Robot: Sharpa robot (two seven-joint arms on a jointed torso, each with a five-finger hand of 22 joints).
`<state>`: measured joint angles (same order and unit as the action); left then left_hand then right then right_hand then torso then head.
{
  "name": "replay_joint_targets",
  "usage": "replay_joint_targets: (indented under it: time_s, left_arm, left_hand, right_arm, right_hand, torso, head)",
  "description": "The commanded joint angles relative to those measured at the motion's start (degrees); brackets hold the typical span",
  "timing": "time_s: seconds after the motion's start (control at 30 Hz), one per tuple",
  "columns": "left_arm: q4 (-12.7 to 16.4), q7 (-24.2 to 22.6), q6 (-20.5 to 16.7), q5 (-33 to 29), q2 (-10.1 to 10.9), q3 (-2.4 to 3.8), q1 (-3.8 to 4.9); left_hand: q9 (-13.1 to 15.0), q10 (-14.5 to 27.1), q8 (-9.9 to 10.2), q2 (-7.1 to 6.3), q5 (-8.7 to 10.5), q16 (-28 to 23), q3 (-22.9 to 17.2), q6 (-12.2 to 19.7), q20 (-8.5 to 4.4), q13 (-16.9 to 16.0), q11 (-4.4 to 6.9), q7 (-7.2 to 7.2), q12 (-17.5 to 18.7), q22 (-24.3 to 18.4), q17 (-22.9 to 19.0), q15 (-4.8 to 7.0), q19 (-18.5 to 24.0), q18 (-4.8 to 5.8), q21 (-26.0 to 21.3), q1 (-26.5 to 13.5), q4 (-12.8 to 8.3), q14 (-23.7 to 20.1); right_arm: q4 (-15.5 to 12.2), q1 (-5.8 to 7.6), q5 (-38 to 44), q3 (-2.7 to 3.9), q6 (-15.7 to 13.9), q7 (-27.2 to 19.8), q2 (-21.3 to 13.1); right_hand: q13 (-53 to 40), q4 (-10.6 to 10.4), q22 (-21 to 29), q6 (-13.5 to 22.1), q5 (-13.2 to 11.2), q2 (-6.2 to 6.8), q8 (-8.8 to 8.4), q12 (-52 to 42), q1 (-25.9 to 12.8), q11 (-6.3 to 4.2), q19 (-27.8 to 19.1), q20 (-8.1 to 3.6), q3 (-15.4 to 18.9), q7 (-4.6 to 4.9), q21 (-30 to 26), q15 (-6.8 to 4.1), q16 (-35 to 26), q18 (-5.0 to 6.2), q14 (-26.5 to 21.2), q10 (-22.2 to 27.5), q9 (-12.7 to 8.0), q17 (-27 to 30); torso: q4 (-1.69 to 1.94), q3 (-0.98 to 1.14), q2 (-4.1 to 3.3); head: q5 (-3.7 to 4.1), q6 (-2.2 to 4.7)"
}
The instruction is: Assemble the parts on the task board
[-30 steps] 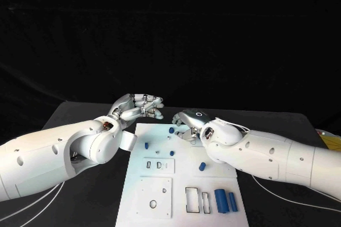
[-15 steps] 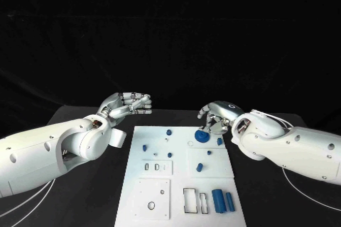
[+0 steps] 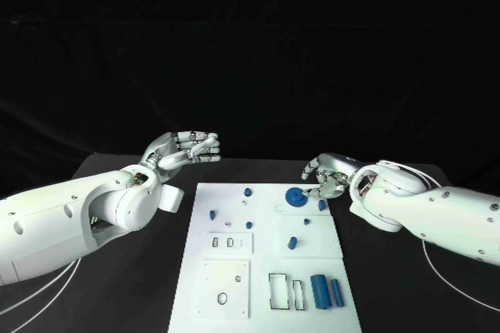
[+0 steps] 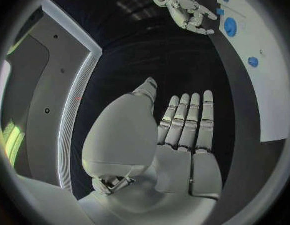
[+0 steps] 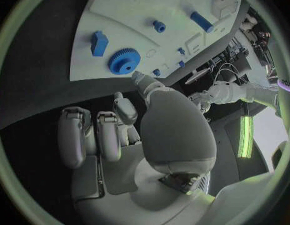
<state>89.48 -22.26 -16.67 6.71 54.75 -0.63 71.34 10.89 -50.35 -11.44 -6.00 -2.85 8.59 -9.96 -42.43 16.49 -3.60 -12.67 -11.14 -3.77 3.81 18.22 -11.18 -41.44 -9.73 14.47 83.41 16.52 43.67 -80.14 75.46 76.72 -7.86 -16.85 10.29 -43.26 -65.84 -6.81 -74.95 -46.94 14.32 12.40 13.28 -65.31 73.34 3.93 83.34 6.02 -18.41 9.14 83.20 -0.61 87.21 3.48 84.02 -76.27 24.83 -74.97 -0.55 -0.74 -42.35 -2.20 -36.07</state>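
The task board point(image 3: 264, 261) lies in the middle of the black table point(image 3: 125, 275), and its near end is cut off by the lower edge of the head view. The right hand point(image 3: 332, 175) is just beside the far right corner of the board, and its fingers partly cover a small blue block point(image 3: 322, 205) there, so the shape of this block is clearer in the right wrist view point(image 5: 99, 43). In that wrist view the fingers of this hand are curled forward with gaps between them and nothing is inside; the blue gear point(image 3: 296, 196) lies flat on the board just beside the fingertips, but I cannot tell if one finger touches it. The left hand point(image 3: 186, 150) is raised beyond the far left corner of the board, away from all parts; in the left wrist view its fingers point(image 4: 190, 122) are straight and side by side, and it holds nothing. Small blue pegs point(image 3: 248, 192) stand near the far end, one short cylinder point(image 3: 292, 241) lies in the middle, and two long blue bars point(image 3: 327, 290) lie at the near right beside a rectangular slot point(image 3: 281, 291), whose inside is hard to make out.
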Motion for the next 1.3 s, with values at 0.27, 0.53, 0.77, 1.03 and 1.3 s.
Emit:
replay_joint_targets:
  time_s: [0.27, 0.53, 0.77, 1.03, 1.3]
  left_arm:
    - [0.2, -1.3, -0.2, -0.7, 0.0, 0.04, 0.07]
    - [0.4, -1.2, -0.1, -0.7, 0.0, 0.04, 0.07]
    - [0.4, -1.2, -0.1, -0.7, 0.0, 0.04, 0.07]
    - [0.4, -1.0, 0.0, -0.7, 0.0, 0.04, 0.07]
    - [0.3, -1.0, 0.0, -0.7, 0.0, 0.04, 0.07]
  left_hand:
    - [0.2, 0.1, -0.4, 0.22, -0.06, -0.3, 0.3, -0.8, 0.12, 0.0, -0.06, -3.29, 0.1, 0.1, -0.1, 0.03, -0.3, -0.09, -0.2, 0.5, 0.0, 0.6]
    - [0.2, 0.0, -0.4, 0.27, -0.05, -0.2, 0.3, -0.9, 0.11, -0.1, -0.01, -3.36, 0.1, 0.1, -0.2, 0.08, -0.5, -0.14, -0.2, 0.5, 0.0, 0.9]
    - [0.2, 0.0, -0.4, 0.28, -0.06, -0.2, 0.3, -1.0, 0.11, -0.1, 0.00, -3.40, 0.1, 0.2, -0.2, 0.10, -0.5, -0.16, -0.2, 0.5, 0.0, 0.9]
    - [0.3, 0.0, -0.5, 0.30, -0.06, -0.2, 0.3, -1.1, 0.11, -0.1, 0.01, -3.43, 0.0, 0.2, -0.2, 0.12, -0.6, -0.17, -0.2, 0.5, 0.0, 1.0]
    - [0.3, 0.0, -0.5, 0.33, -0.06, -0.2, 0.3, -1.2, 0.11, -0.1, 0.02, -3.46, 0.0, 0.2, -0.2, 0.14, -0.6, -0.19, -0.1, 0.5, 0.0, 1.1]
  right_arm:
    - [3.0, -1.48, -0.3, -0.11, 1.2, 0.2, 2.6]
    - [3.9, -2.36, 0.1, -0.17, 0.7, 0.1, 3.9]
    - [4.8, -2.86, 0.3, -0.24, 0.9, 0.1, 4.6]
    - [5.3, -3.31, 0.3, -0.28, 1.0, 0.2, 5.2]
    - [5.7, -3.43, 0.6, -0.31, 0.7, 0.5, 5.4]
  right_hand:
    - [-6.6, -0.7, -6.9, 0.8, 0.6, -0.20, 0.41, -6.9, 0.8, 0.30, 1.0, 0.17, 0.4, 0.12, 0.7, 0.70, 0.8, -1.33, 4.6, -2.7, 0.4, -7.6]
    - [-11.8, -1.2, -8.7, 0.8, 0.8, -0.44, 0.72, -12.3, 0.9, 0.48, 2.2, 0.34, 0.6, 0.24, 2.0, 0.89, 1.5, -1.78, 5.0, -5.5, 0.8, -9.7]
    - [-12.5, -1.2, -8.9, 0.7, 0.8, -0.51, 0.79, -13.1, 1.0, 0.51, 2.3, 0.38, 0.6, 0.26, 2.1, 0.93, 1.5, -1.82, 5.0, -5.8, 0.8, -9.8]
    - [-13.7, -1.4, -9.1, 0.3, 0.8, -1.05, 1.09, -14.3, 1.1, 0.54, 2.4, 0.44, 0.3, 0.26, 2.2, 0.98, 1.6, -1.85, 5.0, -6.4, 1.0, -10.1]
    - [-15.6, -1.1, -9.5, -1.1, -0.7, -2.78, 1.63, -16.3, 2.2, 0.46, 2.7, 0.43, -1.8, 0.21, 2.5, 0.95, 1.7, -1.95, 5.1, -7.5, 1.2, -10.4]
  torso:
    - [0.09, -0.15, -0.04]
    - [0.03, -0.11, 0.08]
    - [0.03, -0.11, 0.08]
    - [0.03, -0.07, 0.07]
    - [0.01, -0.04, 0.08]
  head:
    - [-0.12, -0.55]
    - [-0.29, -0.84]
    - [-0.27, -0.91]
    - [-0.33, -1.07]
    - [-0.37, -1.19]
